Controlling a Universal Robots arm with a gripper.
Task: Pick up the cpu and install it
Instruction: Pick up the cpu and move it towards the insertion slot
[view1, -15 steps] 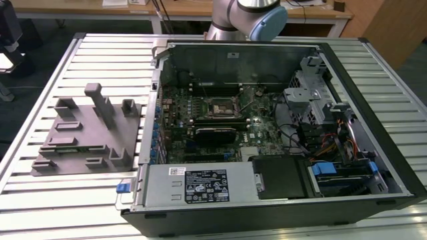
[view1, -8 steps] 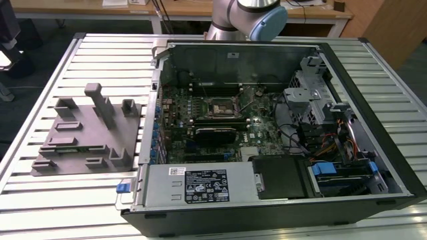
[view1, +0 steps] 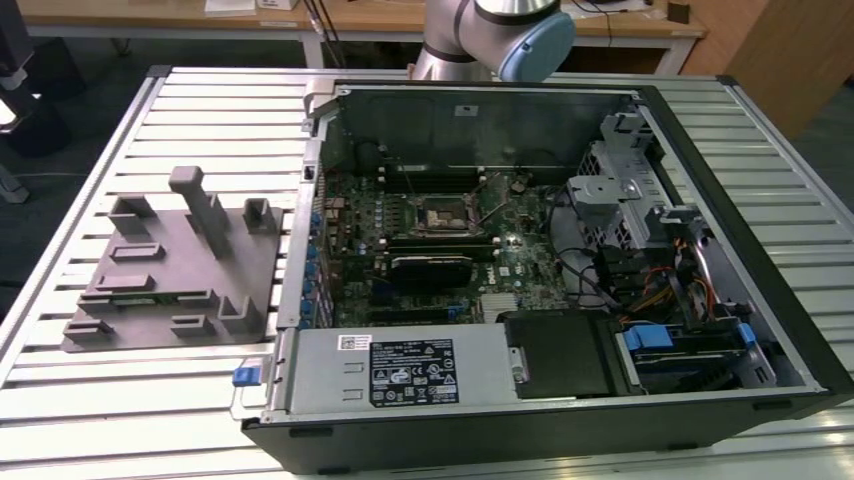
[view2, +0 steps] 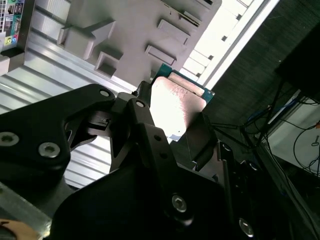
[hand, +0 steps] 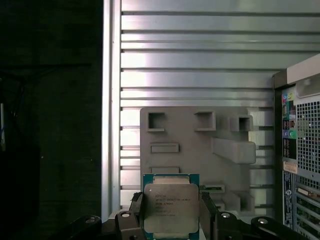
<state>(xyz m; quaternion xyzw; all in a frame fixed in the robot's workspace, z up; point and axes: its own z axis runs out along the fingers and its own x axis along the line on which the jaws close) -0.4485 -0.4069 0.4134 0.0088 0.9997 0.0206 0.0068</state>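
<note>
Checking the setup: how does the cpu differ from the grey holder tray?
The cpu is small, flat and silvery, clamped between the jaws; the grey holder tray is far larger, matte, with raised blocks and pockets, lying on the slatted table. Both look roughly rectangular.

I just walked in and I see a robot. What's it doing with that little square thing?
The robot's black gripper is shut on the cpu, a small flat square chip with a silvery metal top. It holds the chip up off the grey moulded plastic tray on the slatted metal table. The open black computer case lies beside the tray; the chip isn't in it yet.
</note>
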